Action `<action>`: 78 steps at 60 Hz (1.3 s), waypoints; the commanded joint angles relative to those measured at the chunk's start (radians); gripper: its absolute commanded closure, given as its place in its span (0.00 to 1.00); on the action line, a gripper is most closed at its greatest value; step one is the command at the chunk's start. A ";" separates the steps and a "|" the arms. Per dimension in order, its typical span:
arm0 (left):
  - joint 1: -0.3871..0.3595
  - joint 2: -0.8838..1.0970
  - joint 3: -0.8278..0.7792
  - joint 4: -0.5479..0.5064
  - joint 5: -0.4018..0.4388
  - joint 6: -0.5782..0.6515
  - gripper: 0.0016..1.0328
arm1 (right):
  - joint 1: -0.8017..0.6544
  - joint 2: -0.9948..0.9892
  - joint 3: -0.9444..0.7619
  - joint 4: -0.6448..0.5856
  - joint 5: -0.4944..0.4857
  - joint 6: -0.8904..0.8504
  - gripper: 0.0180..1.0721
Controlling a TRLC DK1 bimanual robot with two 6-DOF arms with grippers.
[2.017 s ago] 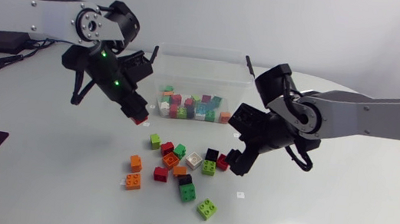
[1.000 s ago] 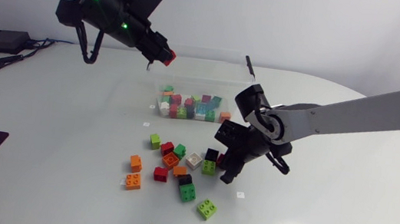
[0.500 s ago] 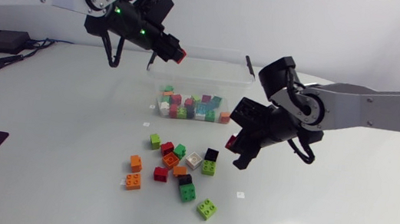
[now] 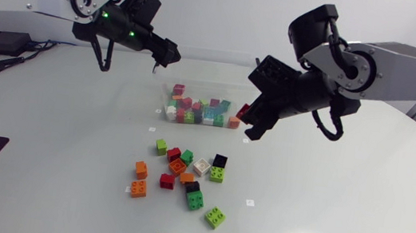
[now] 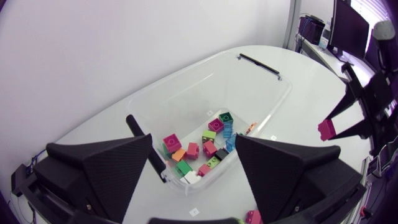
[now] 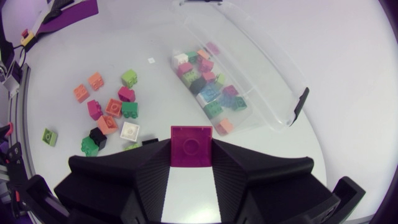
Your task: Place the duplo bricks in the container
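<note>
Jaws parted, left gripper (image 4: 169, 53) hangs at the container (image 4: 215, 74) rim; right gripper (image 4: 246, 123) clamps a magenta brick (image 6: 191, 146).

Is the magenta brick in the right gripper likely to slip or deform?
Likely rigid: the magenta brick shows square edges between the fingers of the right gripper. Its smooth faces might slip, as only two sides are pinched. Being boxy, it should settle, not roll, once dropped.

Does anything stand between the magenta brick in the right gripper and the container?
Nothing visible does. The right gripper holds the magenta brick just short of the container, whose top is open with no lid. The left gripper, open, hangs over the opposite end, apart from it.
</note>
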 commanded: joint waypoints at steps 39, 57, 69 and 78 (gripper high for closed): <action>0.042 -0.385 -0.494 -0.039 0.059 0.349 0.05 | -0.037 0.055 0.221 0.101 0.006 0.174 0.75; 0.037 -0.364 -0.613 -0.040 0.059 0.457 0.05 | -0.057 0.133 0.313 0.135 0.009 0.209 0.75; 0.039 -0.309 -0.663 -0.039 0.059 0.516 0.05 | -0.062 0.208 0.381 0.150 0.015 0.228 0.75; 0.016 -0.287 -0.705 -0.040 0.057 0.549 0.05 | -0.062 0.234 0.400 0.176 0.022 0.241 0.75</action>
